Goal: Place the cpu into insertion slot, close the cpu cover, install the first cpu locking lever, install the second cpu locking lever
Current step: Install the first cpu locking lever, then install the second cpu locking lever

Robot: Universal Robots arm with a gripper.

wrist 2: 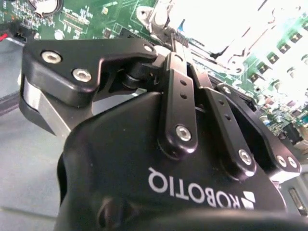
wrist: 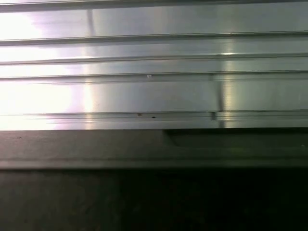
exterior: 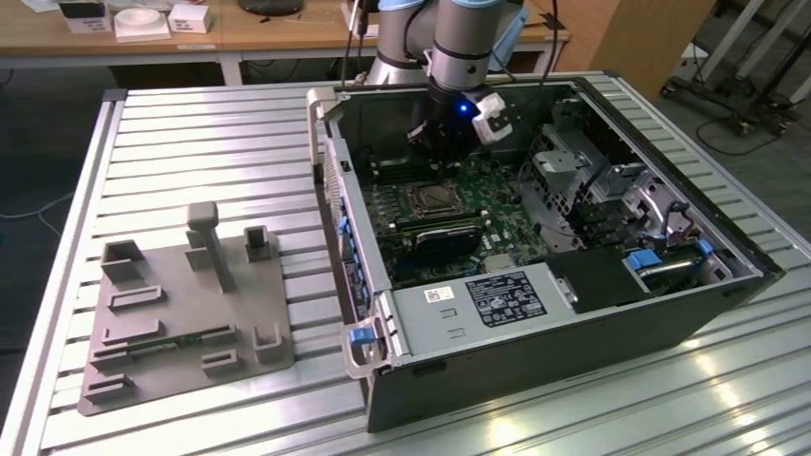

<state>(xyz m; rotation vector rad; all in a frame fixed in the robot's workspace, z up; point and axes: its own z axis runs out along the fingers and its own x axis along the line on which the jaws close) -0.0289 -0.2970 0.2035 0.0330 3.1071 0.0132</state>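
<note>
Across slatted metal surface [exterior: 203, 133], wooden desk [exterior: 254, 38] behind: grey fixture plate [exterior: 190, 304] at exterior view's left, open computer case [exterior: 571, 361] at right. Holds green motherboard [exterior: 507, 223] with insertion slot [exterior: 424, 198], close below tool [exterior: 438, 160]. Cannot tell tool's state, spread or pressed together.

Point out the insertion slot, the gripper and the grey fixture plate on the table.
insertion slot [exterior: 423, 199], exterior view, its middle.
gripper [exterior: 434, 162], exterior view, its lower end.
grey fixture plate [exterior: 178, 313], exterior view, its flat base.
</note>
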